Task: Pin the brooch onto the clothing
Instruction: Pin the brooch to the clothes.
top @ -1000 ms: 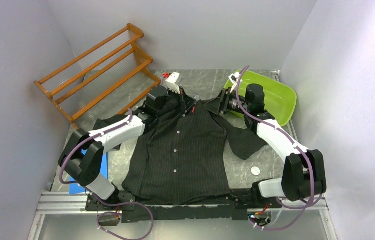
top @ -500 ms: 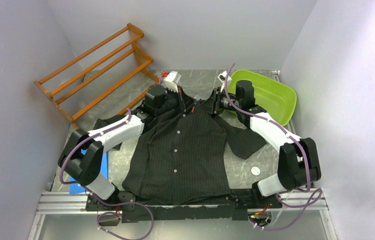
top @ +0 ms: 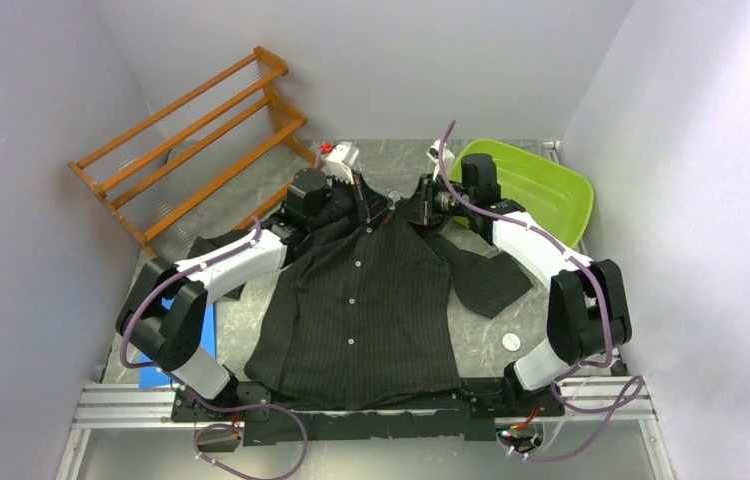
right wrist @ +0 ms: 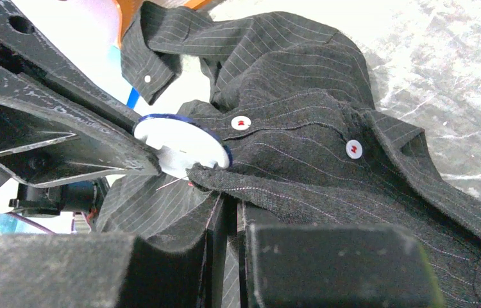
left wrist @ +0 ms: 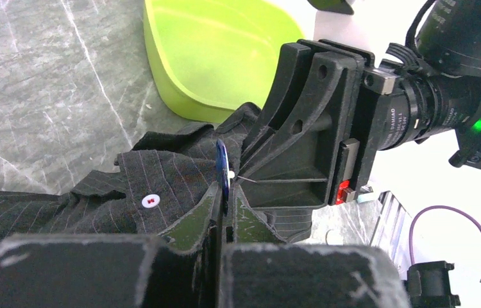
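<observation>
Steady now: the left gripper (left wrist: 225,205) pinches the round white blue-rimmed brooch (left wrist: 222,168) by its rim. It looks light, rigid, sharp-pinned. The right gripper (right wrist: 230,202) nips a fold of the limp black pinstriped button-up shirt (right wrist: 302,154) at its fingertips, brooch just beyond. Keep the cloth taut there.

Both arms stretch forward and face each other, the left tool (left wrist: 224,204) pinched shut on the brooch (left wrist: 222,168), the right tool (right wrist: 233,204) nipping the clothing (right wrist: 302,147).
</observation>
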